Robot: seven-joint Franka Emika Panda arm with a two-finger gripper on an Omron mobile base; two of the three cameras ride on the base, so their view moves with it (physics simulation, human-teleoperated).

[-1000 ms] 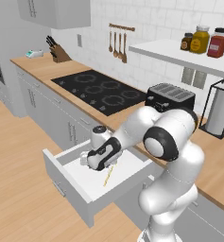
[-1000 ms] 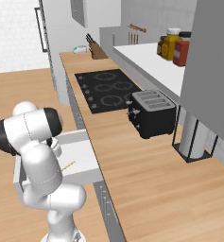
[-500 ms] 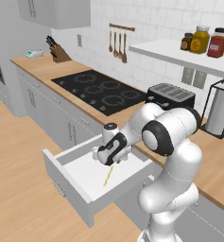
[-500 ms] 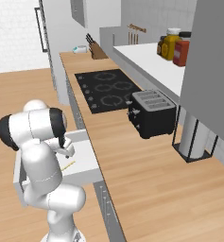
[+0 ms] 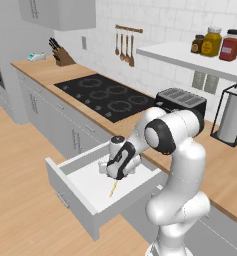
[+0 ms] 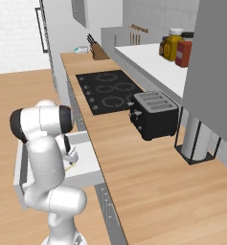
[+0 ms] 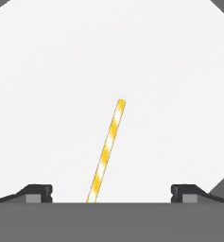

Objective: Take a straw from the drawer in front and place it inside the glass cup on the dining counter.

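Observation:
The drawer (image 5: pixel 77 197) stands pulled open, with its white inside (image 6: pixel 86 155) showing. On its floor lies the straw (image 5: pixel 113 188), thin and striped yellow and white. My gripper (image 5: pixel 111 173) hangs just above it, pointing down into the drawer, open and empty. In the hand view the straw (image 7: pixel 107 150) runs from the middle down between my wide-apart fingertips (image 7: pixel 38 192), slightly left of the gripper (image 7: pixel 111 194) centre. From the right base view, the straw (image 6: pixel 71 165) peeks out beside the hand (image 6: pixel 70 154). The glass cup and dining counter are out of view.
A wooden worktop (image 5: pixel 40 70) carries a black hob (image 5: pixel 104 94), a dark toaster (image 5: pixel 180 102), a knife block (image 5: pixel 64 59) and a paper towel holder (image 5: pixel 233 120). Grey cabinet doors (image 5: pixel 37 107) stand left of the drawer. Wooden floor lies in front.
The hand has swung a little to the right and dropped lower into the drawer, over the straw. The jaws stay wide open.

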